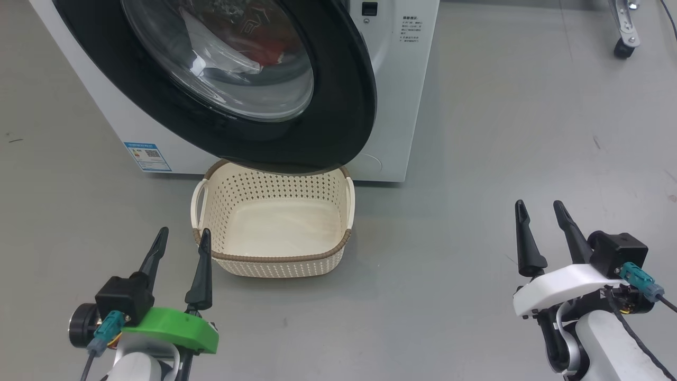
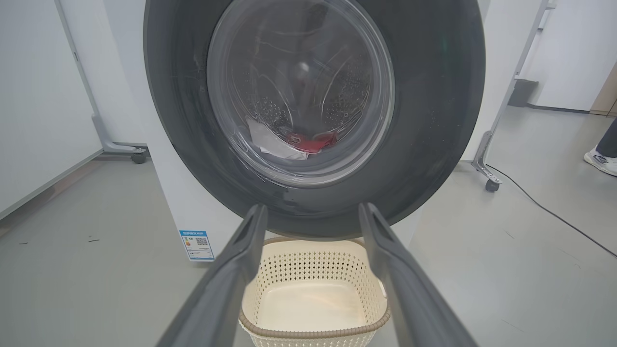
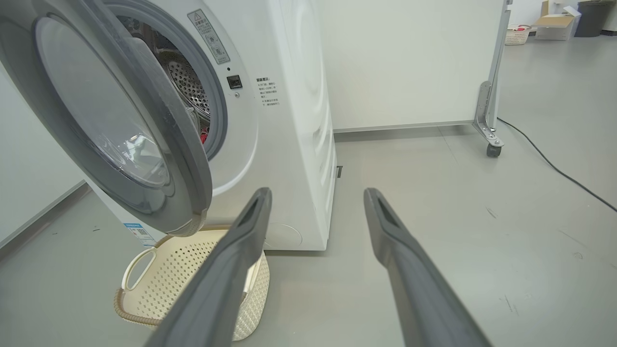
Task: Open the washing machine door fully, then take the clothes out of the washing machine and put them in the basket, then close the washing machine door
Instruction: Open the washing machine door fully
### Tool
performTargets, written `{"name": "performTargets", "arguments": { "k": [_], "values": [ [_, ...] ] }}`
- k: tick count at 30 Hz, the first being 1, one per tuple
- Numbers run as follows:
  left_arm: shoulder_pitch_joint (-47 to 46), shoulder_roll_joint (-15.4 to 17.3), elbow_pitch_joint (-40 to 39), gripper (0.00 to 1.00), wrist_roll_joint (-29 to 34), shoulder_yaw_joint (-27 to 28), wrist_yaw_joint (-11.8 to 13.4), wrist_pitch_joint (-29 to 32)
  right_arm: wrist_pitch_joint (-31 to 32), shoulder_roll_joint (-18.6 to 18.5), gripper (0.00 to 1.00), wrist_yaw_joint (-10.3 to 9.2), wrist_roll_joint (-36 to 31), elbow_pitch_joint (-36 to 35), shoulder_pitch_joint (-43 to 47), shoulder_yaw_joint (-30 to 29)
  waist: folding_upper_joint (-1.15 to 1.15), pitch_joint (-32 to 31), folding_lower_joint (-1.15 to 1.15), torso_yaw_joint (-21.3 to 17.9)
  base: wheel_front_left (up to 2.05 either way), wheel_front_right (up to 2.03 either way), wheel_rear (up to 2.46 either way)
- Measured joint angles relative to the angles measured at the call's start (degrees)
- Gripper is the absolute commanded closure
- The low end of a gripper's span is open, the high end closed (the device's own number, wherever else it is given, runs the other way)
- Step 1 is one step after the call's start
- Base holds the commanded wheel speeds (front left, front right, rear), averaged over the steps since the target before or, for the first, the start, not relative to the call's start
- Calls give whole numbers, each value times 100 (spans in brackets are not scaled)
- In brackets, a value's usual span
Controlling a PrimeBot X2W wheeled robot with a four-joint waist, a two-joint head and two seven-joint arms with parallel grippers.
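Both end effectors are wide open, nothing held. The left end effector sits below-left of the washing machine door. The right end effector is below-right of it, well apart. The door is only part open: hinge on its left side, right-hand free edge swung out from the washing machine, with the gap behind that edge clear in the right wrist view. The free edge runs roughly up-down and lies ahead-left of the right end effector, so I'd call the right arm the nearer 1. My read on the next move: get behind that edge and sweep it toward the hinge side. The door has a wide glossy black rim and a bulging clear glass bowl. The clothes are behind the door glass, low in the drum, with 1 red piece and 1 white cloth visible. The basket sits on the floor directly below the door, its back rim under the door's lower edge, with nothing in it.
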Motion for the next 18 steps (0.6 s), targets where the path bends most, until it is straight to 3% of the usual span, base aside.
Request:
{"name": "performTargets", "arguments": {
  "k": [18],
  "values": [
    [2,-1,-24,0,20,37,-48,0,-8,90,0,-113,-176,-550,361,-114,0,121,0,-27,0,0,0]
  ]
}}
